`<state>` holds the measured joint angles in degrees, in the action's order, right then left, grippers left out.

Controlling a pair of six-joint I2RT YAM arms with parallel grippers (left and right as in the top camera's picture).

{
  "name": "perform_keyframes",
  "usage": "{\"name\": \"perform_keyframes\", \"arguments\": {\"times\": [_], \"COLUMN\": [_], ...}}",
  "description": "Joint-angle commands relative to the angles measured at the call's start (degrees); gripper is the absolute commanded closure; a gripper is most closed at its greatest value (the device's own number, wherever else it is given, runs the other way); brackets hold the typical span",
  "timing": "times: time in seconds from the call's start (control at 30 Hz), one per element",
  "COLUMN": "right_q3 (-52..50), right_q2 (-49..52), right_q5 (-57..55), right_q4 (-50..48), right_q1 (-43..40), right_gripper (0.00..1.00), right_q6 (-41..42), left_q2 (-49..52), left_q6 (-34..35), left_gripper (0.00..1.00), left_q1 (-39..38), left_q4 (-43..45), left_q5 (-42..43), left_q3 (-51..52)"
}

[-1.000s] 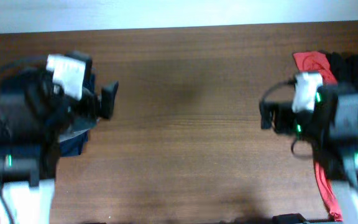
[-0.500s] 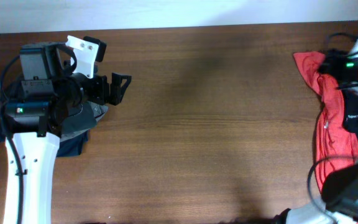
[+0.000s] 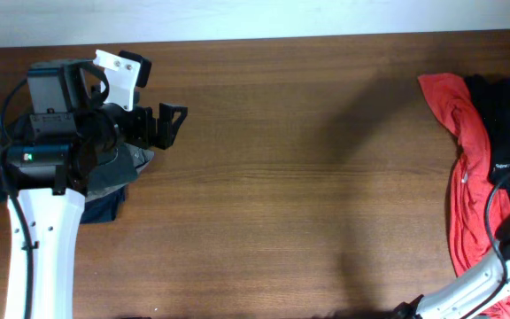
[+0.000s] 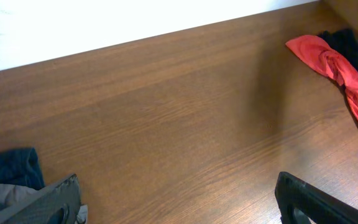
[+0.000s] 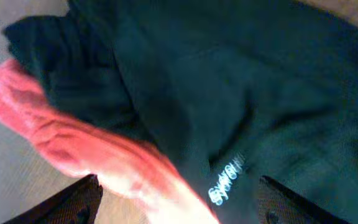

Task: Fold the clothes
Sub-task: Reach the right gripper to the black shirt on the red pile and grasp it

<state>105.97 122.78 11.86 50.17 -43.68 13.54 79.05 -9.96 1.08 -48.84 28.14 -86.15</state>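
Observation:
The clothes, a black T-shirt, lie crumpled at the table's far right edge, partly on top of a red-orange garment. In the right wrist view the black T-shirt fills the frame and its small white printed mark shows. My right gripper hovers close above both garments. It is open, its dark fingertips wide apart, with nothing pinched. My left gripper stays open at the left side, far from the shirt. Only bare wood lies between its fingers.
Folded dark grey and navy garments lie under the left arm, and their edge shows in the left wrist view. The red-orange garment trails down the right side of the brown wooden table. A pale wall runs behind the table.
The right arm has swung from the table's right-centre out past the right edge and now sits over the garment pile, jaws slightly narrower. The left arm has settled and stayed open.

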Motion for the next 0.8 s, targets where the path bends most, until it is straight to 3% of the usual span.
{"name": "perform_keyframes", "arguments": {"times": [0.0, 0.17, 0.23, 0.3, 0.37, 0.53, 0.77], "right_q3": [1.1, 1.1, 1.0, 1.0, 0.7, 0.7, 2.9], "right_q2": [3.5, 7.1, 8.0, 9.0, 9.5, 9.1, -1.0], "right_q5": [4.0, 4.0, 4.0, 4.1, 4.2, 4.1, 5.3], "right_q4": [-3.0, -5.7, -6.1, -6.5, -6.5, -6.5, -5.9], "right_q1": [1.3, 1.9, 2.0, 2.2, 2.4, 2.7, 2.4], "right_gripper": [0.13, 0.14, 0.21, 0.34, 0.57, 0.93, 0.96], "right_q6": [0.5, 0.5, 0.5, 0.5, 0.5, 0.5, 0.3], "left_q2": [0.0, 0.0, 0.0, 0.0, 0.0, 0.0, 0.0], "left_q6": [0.7, 0.7, 0.7, 0.7, 0.7, 0.7, 0.7], "left_gripper": [0.01, 0.01, 0.01, 0.01, 0.01, 0.01, 0.01], "left_q1": [-0.2, -0.2, -0.2, -0.2, -0.2, -0.2, -0.2], "left_q4": [0.1, 0.1, 0.1, 0.2, 0.2, 0.2, 0.4], "left_q5": [1.0, 1.0, 1.0, 1.0, 1.0, 1.0, 1.0], "left_q3": [-1.5, -1.5, -1.5, -1.5, -1.5, -1.5, -1.5]}}
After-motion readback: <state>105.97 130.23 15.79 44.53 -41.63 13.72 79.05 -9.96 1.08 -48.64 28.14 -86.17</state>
